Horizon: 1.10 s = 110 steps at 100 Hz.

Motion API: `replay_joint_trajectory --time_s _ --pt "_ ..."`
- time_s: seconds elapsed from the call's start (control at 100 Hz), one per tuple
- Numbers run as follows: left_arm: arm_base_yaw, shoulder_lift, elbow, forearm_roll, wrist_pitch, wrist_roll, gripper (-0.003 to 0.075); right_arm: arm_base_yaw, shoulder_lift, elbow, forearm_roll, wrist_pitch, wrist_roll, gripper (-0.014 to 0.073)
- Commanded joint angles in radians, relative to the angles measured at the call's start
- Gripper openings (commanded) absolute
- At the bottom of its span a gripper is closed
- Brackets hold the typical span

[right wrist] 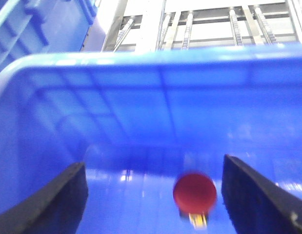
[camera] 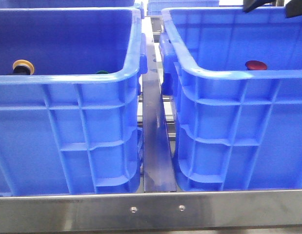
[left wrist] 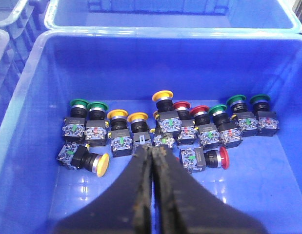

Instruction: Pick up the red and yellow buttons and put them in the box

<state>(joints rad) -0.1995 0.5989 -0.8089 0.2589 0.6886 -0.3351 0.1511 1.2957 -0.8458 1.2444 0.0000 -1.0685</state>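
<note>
The left gripper [left wrist: 151, 152] hung over the left blue crate [left wrist: 24, 161] with its two dark fingers pressed together, nothing between them. Just beyond its fingertips lay a crowded row of push-buttons on the crate floor: right ahead of the tips sat a yellow-capped button [left wrist: 137, 118] standing upright, and close beside it another yellow cap [left wrist: 117, 114]; a taller yellow-capped button [left wrist: 162, 96] stood a little farther out from the tips. To one side of the fingers a yellow button [left wrist: 101, 164] lay tipped over on its side, and to the other side a red button [left wrist: 223, 158] lay tipped likewise, both near the fingertips but not touching them. Further along the row were upright red caps [left wrist: 181, 105] and green-capped buttons [left wrist: 78, 103] at both ends. The right gripper [right wrist: 153, 168] stood wide open over the right blue crate, the box [right wrist: 155, 61], its two fingers well apart. Between them, nearer one finger than the other, a single red button [right wrist: 194, 191] rested on the box floor with its cap facing up, blurred in the wrist view. In the front view the same red cap [camera: 256, 65] showed just above the box's near rim [camera: 238, 74], and one yellow cap [camera: 23, 66] peeked over the left crate's rim.
</note>
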Motion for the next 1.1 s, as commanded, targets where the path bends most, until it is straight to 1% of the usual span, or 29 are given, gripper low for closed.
replay_joint_trajectory --time_s 0.0,0.13,0.27,0.37,0.44,0.53,0.58,0.7,0.72,0.77,0.8,0.84,1.03,1.09 --pt "0.001 0.001 -0.028 0.003 -0.073 -0.011 -0.0020 -0.003 -0.107 0.030 -0.011 -0.024 -0.010 0.0584" --pt "0.001 0.001 -0.028 0.003 -0.073 -0.011 -0.0020 -0.003 -0.234 0.096 -0.011 -0.028 -0.010 0.0582" --pt "0.001 0.001 -0.028 0.003 -0.073 -0.011 -0.0020 -0.003 -0.370 0.148 -0.011 0.000 -0.010 0.0580" --pt "0.001 0.001 -0.028 0.003 -0.073 -0.011 -0.0020 -0.003 -0.458 0.188 -0.011 -0.012 -0.010 0.0580" --pt "0.001 0.001 -0.028 0.003 -0.073 -0.011 -0.0020 -0.003 -0.513 0.213 -0.011 -0.028 -0.013 0.0557" --pt "0.001 0.001 -0.028 0.003 -0.073 -0.011 -0.0020 -0.003 -0.579 0.242 -0.011 -0.046 -0.029 0.0447" --pt "0.001 0.001 -0.028 0.003 -0.073 -0.011 -0.0020 -0.003 -0.610 0.259 -0.011 -0.050 -0.030 0.0358" --pt "0.001 0.001 -0.028 0.003 -0.073 -0.011 -0.0020 -0.003 -0.664 0.282 -0.011 -0.050 -0.030 0.0095" --pt "0.001 0.001 -0.028 0.003 -0.073 -0.011 -0.0020 -0.003 -0.669 0.284 -0.011 -0.050 -0.030 0.0068" --pt "0.001 0.001 -0.028 0.003 -0.073 -0.011 -0.0020 -0.003 -0.678 0.285 -0.011 -0.050 -0.030 -0.0033" --pt "0.001 0.001 -0.028 0.003 -0.073 -0.011 -0.0020 -0.003 -0.681 0.285 -0.011 -0.050 -0.030 -0.0075" --pt "0.001 0.001 -0.028 0.003 -0.073 -0.011 -0.0020 -0.003 -0.682 0.285 -0.010 -0.050 -0.030 -0.0064" --pt "0.001 0.001 -0.028 0.003 -0.073 -0.010 -0.0018 -0.003 -0.682 0.285 -0.010 -0.047 -0.030 -0.0067" --pt "0.001 0.001 -0.028 0.003 -0.073 0.002 0.0005 -0.003 -0.682 0.285 -0.010 -0.045 -0.030 -0.0067"
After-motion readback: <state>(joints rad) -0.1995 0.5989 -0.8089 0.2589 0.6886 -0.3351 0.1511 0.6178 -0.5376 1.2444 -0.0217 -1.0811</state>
